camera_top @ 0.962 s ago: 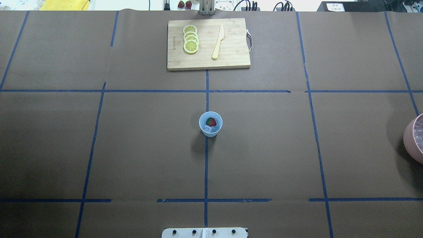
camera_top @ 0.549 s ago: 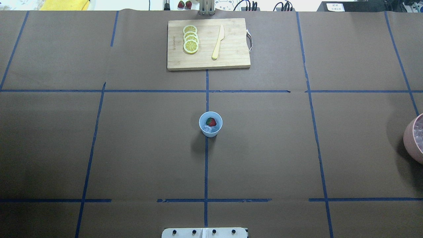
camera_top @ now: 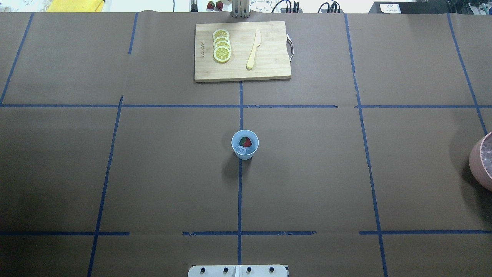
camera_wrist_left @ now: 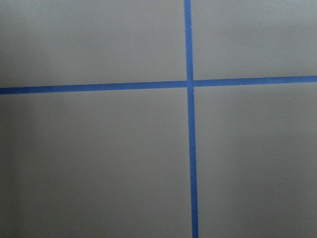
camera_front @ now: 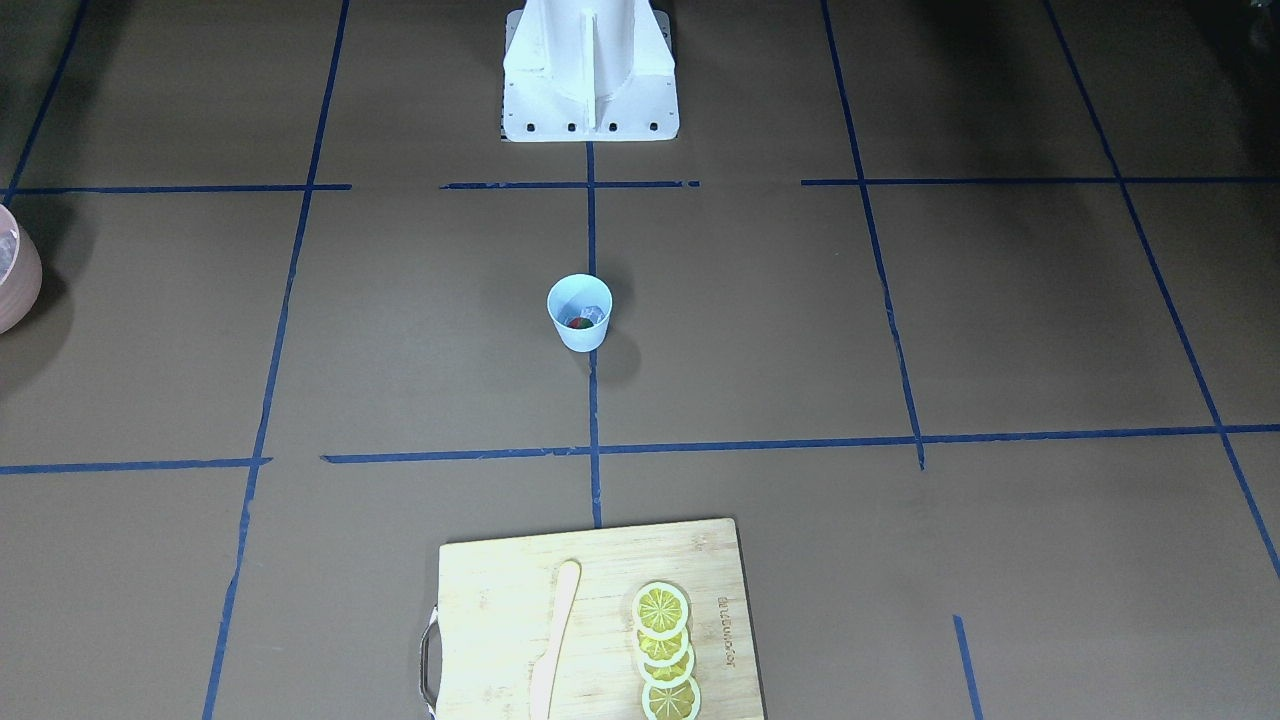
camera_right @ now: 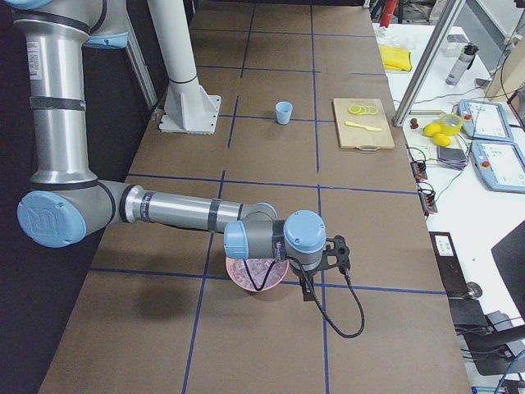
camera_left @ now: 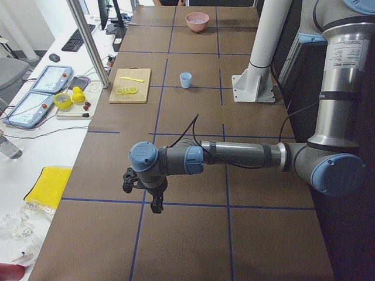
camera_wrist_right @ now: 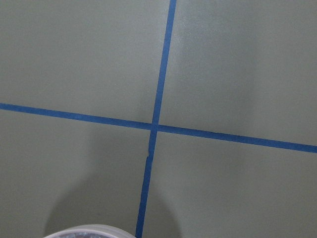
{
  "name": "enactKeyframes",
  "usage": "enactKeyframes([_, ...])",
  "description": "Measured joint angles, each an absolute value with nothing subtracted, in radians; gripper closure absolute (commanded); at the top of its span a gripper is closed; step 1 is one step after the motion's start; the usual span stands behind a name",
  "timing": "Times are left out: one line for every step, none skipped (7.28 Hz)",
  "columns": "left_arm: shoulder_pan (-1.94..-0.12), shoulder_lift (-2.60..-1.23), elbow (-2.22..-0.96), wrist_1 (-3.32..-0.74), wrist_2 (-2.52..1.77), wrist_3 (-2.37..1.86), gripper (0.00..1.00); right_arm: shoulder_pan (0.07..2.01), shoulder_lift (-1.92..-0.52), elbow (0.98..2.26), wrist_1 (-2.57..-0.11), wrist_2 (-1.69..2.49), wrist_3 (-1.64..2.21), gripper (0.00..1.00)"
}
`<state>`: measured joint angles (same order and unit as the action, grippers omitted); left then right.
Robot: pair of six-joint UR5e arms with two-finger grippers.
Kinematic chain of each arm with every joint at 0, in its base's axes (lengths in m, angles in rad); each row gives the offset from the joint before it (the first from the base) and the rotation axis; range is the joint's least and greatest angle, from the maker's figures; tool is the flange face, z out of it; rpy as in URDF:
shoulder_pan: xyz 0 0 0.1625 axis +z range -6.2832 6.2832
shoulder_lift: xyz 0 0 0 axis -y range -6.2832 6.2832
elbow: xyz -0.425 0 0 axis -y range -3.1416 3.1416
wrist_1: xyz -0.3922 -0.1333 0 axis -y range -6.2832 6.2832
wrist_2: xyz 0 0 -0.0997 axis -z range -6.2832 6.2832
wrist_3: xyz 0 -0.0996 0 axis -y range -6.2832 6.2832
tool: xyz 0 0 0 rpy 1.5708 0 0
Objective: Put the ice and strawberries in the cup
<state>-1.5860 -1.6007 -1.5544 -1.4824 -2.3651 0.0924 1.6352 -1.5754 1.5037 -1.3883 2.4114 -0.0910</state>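
Note:
The pale blue cup [camera_top: 245,144] stands upright at the table's middle on the blue centre line. It also shows in the front view [camera_front: 580,312]. Inside it lie a red strawberry [camera_top: 245,142] and a clear ice cube [camera_top: 241,151]. My left gripper [camera_left: 156,204] hangs over bare table far from the cup and shows only in the left side view, and it is open. My right gripper [camera_right: 308,289] hangs beside the pink bowl [camera_right: 258,273] and shows only in the right side view, and it is open too.
The pink bowl [camera_top: 481,161] with ice sits at the table's right edge. A wooden cutting board [camera_top: 269,69] at the far middle carries several lemon slices [camera_top: 221,46] and a pale knife [camera_top: 253,49]. The robot's white base [camera_front: 590,70] stands on the near side of the cup.

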Motion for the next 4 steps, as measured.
enactKeyframes([-1.585,-1.6,-1.542,-1.508,-2.364,0.073,0.0,1.635,-1.576,1.504,-1.388,2.412,-0.091,0.01])
enactKeyframes([-1.585,-1.6,-1.538,-1.52,-2.363,0.063,0.0,1.635,-1.576,1.505,-1.388,2.412,-0.091,0.01])
enactKeyframes([-1.585,-1.6,-1.537,-1.524,-2.363,0.058,0.0,1.635,-1.576,1.505,-1.388,2.412,-0.091,0.01])
enactKeyframes([-1.585,-1.6,-1.537,-1.526,-2.362,0.056,0.0,1.635,-1.576,1.505,-1.388,2.412,-0.091,0.01])
